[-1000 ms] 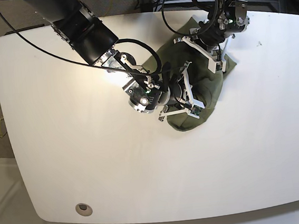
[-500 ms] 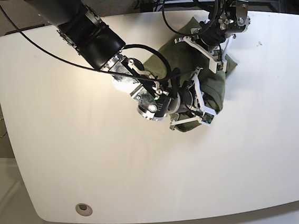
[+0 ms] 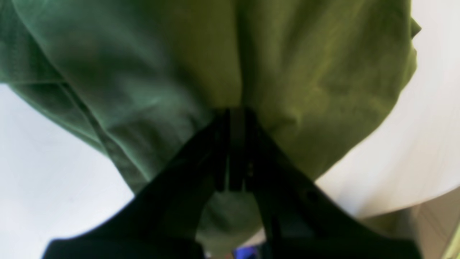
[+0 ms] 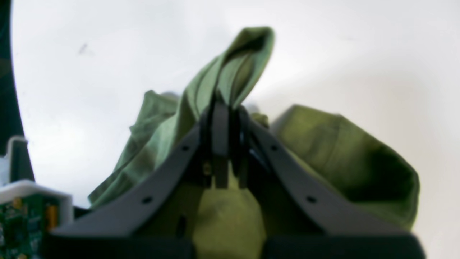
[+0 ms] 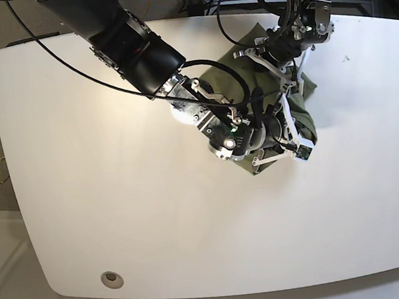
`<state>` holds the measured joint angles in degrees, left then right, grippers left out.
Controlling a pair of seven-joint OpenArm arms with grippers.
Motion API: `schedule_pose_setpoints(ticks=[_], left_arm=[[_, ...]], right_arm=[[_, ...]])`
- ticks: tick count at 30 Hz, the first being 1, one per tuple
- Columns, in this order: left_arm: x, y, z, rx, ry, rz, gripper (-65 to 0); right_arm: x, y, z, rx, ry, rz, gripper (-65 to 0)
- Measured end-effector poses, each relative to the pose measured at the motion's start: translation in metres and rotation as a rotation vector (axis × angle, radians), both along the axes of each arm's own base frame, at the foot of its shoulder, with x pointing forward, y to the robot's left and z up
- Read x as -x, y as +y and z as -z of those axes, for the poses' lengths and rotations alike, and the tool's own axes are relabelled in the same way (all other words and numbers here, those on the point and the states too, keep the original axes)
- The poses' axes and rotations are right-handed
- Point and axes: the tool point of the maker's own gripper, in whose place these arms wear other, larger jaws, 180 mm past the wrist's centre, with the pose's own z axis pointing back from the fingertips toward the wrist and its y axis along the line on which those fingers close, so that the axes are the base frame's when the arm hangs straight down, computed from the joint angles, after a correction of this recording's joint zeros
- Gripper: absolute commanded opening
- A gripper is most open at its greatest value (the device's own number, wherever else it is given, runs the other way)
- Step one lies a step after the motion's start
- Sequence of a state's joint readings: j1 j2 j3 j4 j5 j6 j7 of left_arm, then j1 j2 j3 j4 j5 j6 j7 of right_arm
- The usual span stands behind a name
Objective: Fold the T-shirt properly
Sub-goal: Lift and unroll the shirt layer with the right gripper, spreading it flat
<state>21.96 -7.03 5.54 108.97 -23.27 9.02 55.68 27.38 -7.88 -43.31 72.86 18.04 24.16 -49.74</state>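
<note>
Nearest the front edge, the white bench (image 5: pixel 121 220) is lying bare apart from two small round fittings, one near each front corner. Further in, right of the middle, the right tool (image 5: pixel 298 134) is reaching across from the far left on its black arm and is pinching a fold of the T-shirt (image 5: pixel 304 122); in its own wrist view the right tool (image 4: pixel 224 108) is showing its jaws drawn almost together, with a narrow peak of green cloth (image 4: pixel 237 68) sticking up between them and more of the shirt bunched at either side. The olive-green T-shirt is sitting crumpled in a heap on the bench, between the two arms and toward the far edge. Just behind it, the left tool (image 5: pixel 289 84) is coming down from the far side and is gripping the far part of the same shirt; in its wrist view the left tool (image 3: pixel 233 115) is fully closed on the cloth (image 3: pixel 305 72), which is hanging in loose folds and filling most of that picture, though it is blurred.
</note>
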Motion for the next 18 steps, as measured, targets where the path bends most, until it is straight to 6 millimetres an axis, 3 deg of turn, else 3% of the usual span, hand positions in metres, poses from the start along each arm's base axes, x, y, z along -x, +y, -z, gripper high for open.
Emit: schedule_pose_setpoints(ticks=[18], left_arm=[[0.003,-0.0035,0.002,-0.008,0.01,0.004,-65.0]], right_arm=[[-0.0026,0.0082,0.0008,-0.024,-0.014,-0.034,-65.0]])
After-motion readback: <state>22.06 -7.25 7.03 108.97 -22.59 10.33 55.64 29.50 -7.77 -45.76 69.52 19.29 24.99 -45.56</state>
